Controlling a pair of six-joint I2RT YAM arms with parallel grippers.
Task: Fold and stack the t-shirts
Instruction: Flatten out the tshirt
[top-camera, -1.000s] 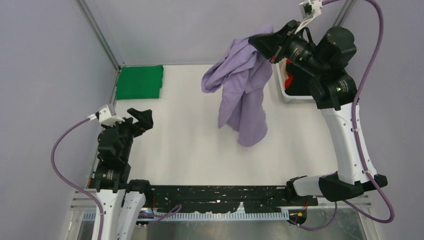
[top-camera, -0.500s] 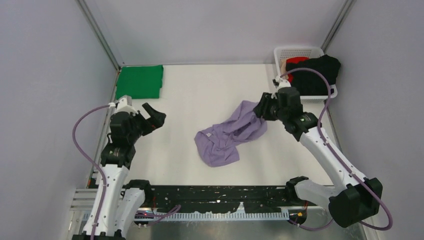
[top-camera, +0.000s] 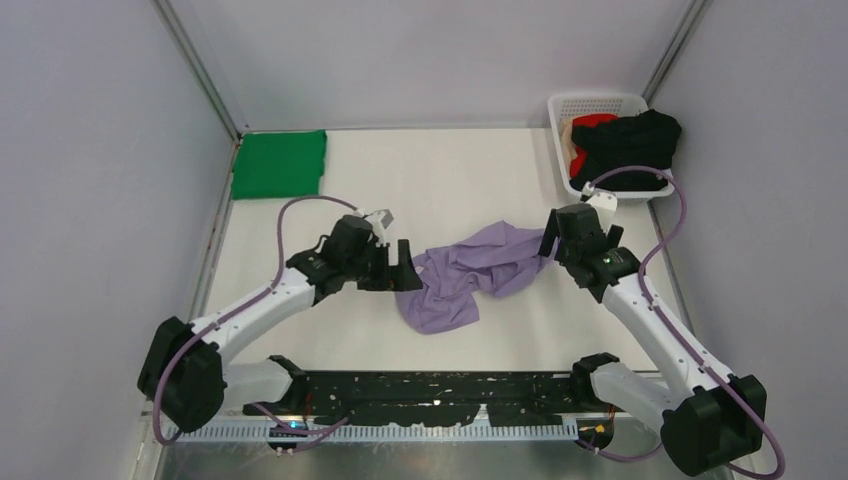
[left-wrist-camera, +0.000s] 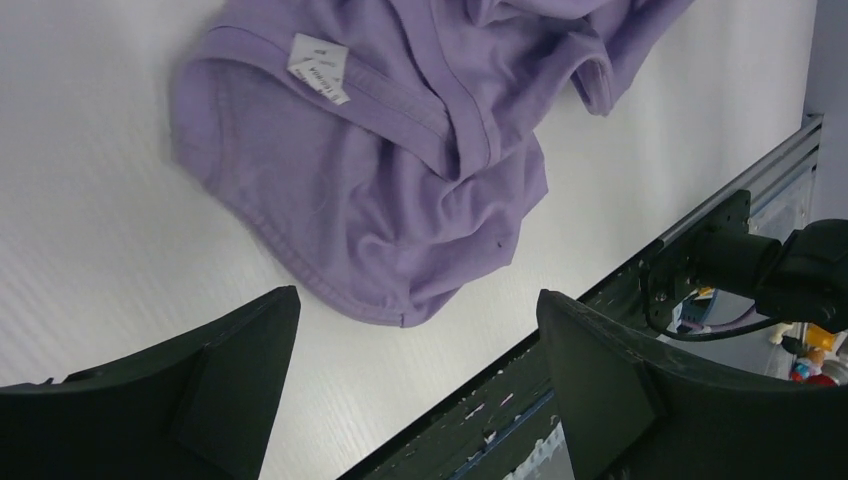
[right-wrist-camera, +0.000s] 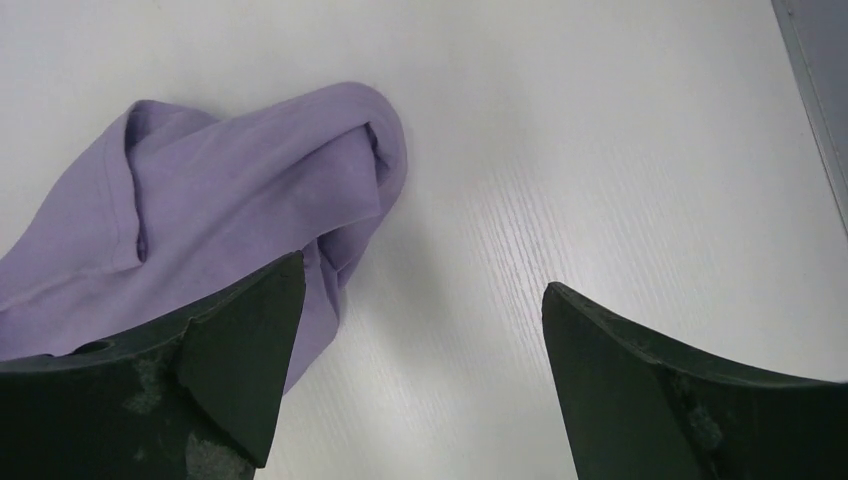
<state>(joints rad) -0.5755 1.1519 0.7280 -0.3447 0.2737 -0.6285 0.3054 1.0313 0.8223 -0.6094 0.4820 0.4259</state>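
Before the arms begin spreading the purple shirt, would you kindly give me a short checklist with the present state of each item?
1. Left gripper open and empty, at the lavender shirt's left side: ok.
2. Right gripper open and empty, at the shirt's right end: ok.
3. Lavender shirt wholly on the table, away from its edges: ok.
4. Lavender shirt flat enough to fold: not ok, it lies crumpled, neck label showing.
5. Green shirt folded in the far left corner, ready to be stacked on: ok.
6. Where the hem corners lie: cannot tell.
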